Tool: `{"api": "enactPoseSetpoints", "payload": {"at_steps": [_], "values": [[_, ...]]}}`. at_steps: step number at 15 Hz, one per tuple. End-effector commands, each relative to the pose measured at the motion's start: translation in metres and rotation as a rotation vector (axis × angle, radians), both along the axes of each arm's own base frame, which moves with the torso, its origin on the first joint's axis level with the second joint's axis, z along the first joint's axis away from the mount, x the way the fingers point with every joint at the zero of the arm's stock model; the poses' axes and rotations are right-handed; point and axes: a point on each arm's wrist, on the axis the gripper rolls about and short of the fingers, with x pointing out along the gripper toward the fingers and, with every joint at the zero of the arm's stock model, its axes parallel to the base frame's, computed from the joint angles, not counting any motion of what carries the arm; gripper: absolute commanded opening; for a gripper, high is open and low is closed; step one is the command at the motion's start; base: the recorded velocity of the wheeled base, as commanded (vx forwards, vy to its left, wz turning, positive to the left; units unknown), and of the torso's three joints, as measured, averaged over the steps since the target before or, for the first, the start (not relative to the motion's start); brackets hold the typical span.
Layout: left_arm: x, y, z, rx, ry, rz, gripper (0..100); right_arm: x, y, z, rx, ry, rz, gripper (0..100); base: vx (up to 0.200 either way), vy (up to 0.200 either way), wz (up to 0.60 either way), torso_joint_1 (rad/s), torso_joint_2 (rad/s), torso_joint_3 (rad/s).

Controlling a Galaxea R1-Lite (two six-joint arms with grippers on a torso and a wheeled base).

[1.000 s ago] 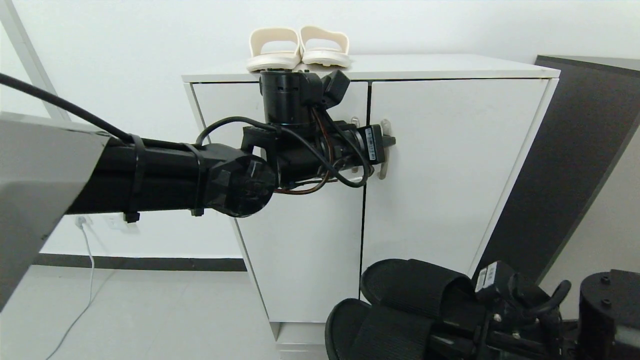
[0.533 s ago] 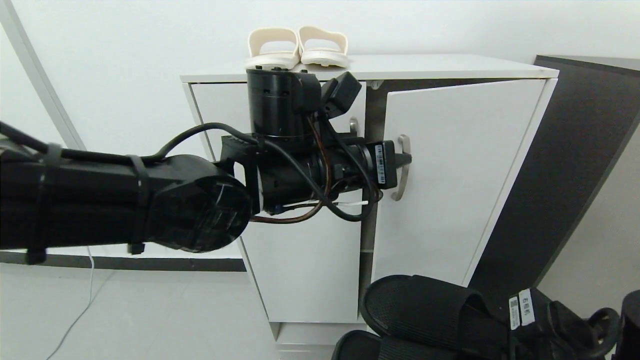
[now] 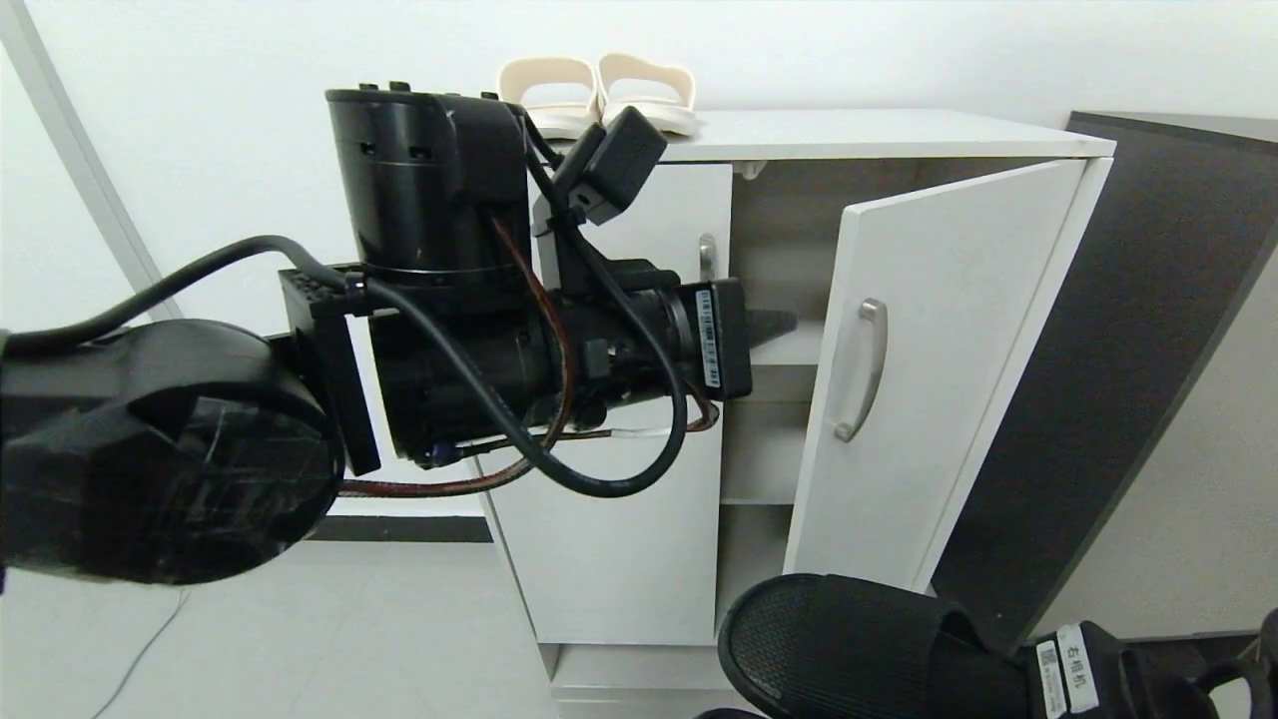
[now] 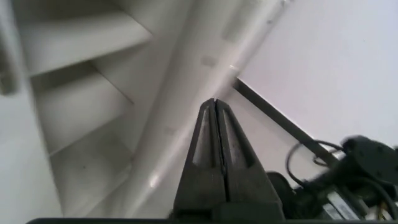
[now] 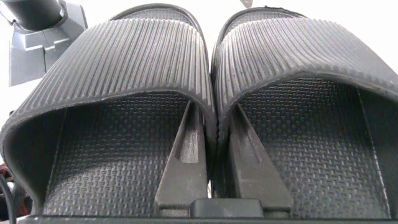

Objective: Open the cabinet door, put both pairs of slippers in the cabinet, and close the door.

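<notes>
Grips the black slippers in the right claw, pinching their inner walls together, low at 5 o'clock. Holds the left claw pressed shut on nothing, at 9 o'clock from the handle. Shows the door part open, shelves bared at 12 o'clock from the black toes. Lays that pair's long axis 3 to 9 o'clock, toes at 9; probably calls for a lift and turn by the nearer right arm. Leaves the beige slippers atop the cabinet.

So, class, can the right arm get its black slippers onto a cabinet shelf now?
Probably yes: the right door stands open, baring the shelves to the black slippers, though the left pincer hangs before the gap and may crowd it.
</notes>
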Motion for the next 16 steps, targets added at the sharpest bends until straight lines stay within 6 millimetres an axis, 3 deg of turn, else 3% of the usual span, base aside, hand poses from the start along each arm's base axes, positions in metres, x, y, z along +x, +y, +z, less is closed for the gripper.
{"api": "enactPoseSetpoints", "payload": {"at_steps": [1, 4, 8, 12, 14, 16], "values": [[0.015, -0.003, -0.003, 0.002, 0.004, 0.024, 0, 0.0, 0.0, 0.0, 0.0, -0.001, 0.002, 0, 0.0, 0.0, 0.0, 0.0, 0.0, 0.0], [0.052, -0.027, -0.024, -0.038, -0.03, 0.045, 0, -0.011, 0.0, -0.009, -0.035, 0.024, 0.045, 0, 0.0, 0.0, 0.0, 0.0, 0.0, 0.0], [0.065, -0.039, -0.039, -0.054, -0.019, 0.047, 0, -0.012, 0.001, -0.014, -0.055, 0.04, 0.058, 0, 0.0, 0.0, 0.0, 0.0, 0.0, 0.0], [0.052, -0.053, -0.038, -0.063, -0.017, -0.002, 0, -0.012, 0.002, -0.015, -0.061, 0.045, 0.058, 0, -0.2, 0.0, 0.0, 0.005, 0.0, 0.002], [0.032, -0.072, -0.033, -0.08, -0.037, -0.073, 0, -0.012, 0.002, -0.015, -0.061, 0.045, 0.059, 0, -0.2, -0.1, 0.0, -0.002, 0.0, 0.002], [0.013, -0.096, -0.032, -0.106, -0.056, -0.147, 0, -0.013, 0.002, -0.016, -0.064, 0.046, 0.059, 0, 0.0, -0.2, 0.0, 0.0, 0.0, 0.0]]}}
